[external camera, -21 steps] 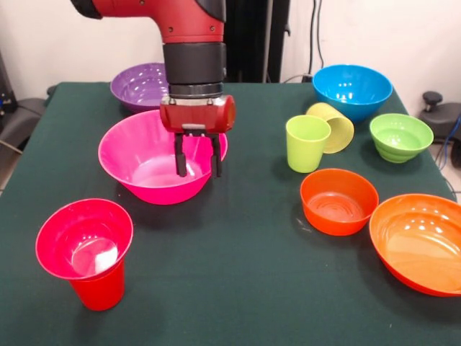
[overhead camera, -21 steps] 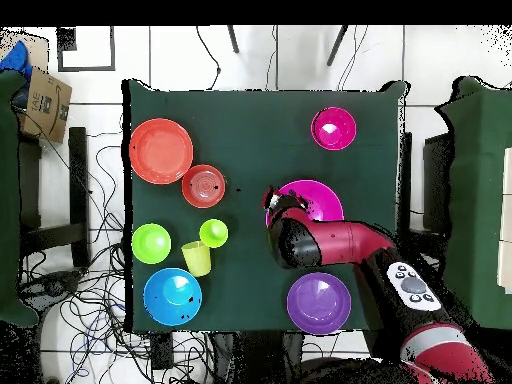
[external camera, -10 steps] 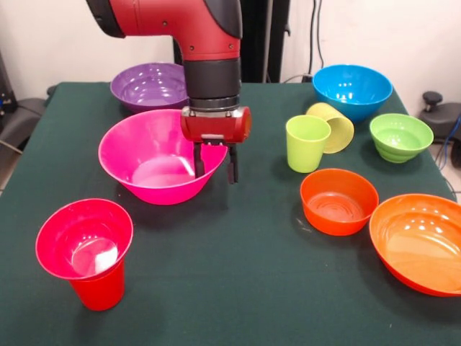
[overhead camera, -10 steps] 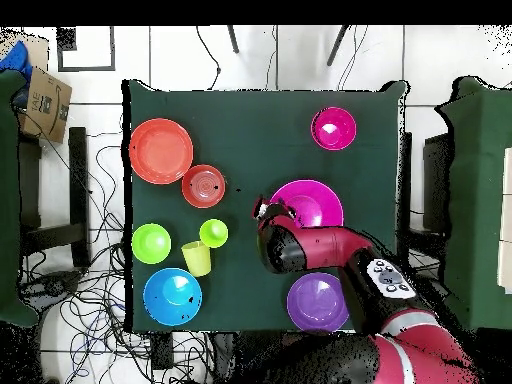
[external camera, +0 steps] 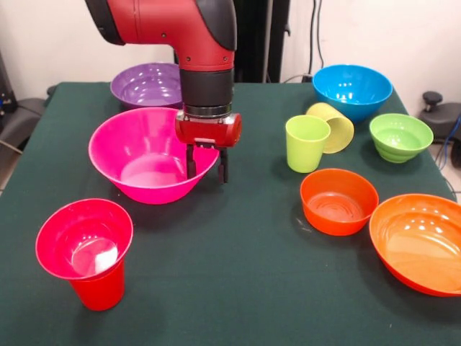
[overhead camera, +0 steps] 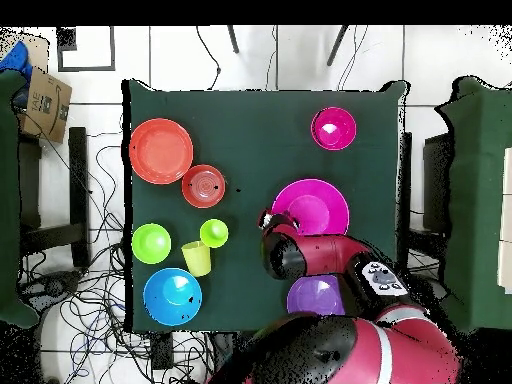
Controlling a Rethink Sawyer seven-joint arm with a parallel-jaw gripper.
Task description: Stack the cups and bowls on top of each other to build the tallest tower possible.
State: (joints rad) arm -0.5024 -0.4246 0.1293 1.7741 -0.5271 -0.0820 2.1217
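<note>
My gripper (external camera: 207,170) is open and straddles the right rim of the large pink bowl (external camera: 137,155), one finger inside and one outside. From overhead the gripper (overhead camera: 268,218) sits at that bowl's (overhead camera: 318,205) left edge. A small magenta bowl (external camera: 84,241) rests in the red cup (external camera: 97,292) at the near left, forming a short tower. The lime cup (external camera: 307,144) stands upright, and the pale yellow cup (external camera: 335,124) lies on its side against it. Loose bowls: purple (external camera: 144,83), blue (external camera: 352,90), ribbed green (external camera: 400,137), small orange (external camera: 338,202), large orange (external camera: 421,241).
Everything stands on a dark green table (external camera: 238,281). In the overhead view my arm covers part of the purple bowl (overhead camera: 315,297). Cables and a cardboard box (overhead camera: 45,100) lie on the floor beside the table.
The gripper swung right past the pink bowl's rim, then came down and back left. The pink bowl has shifted left with it. Nothing else moved.
</note>
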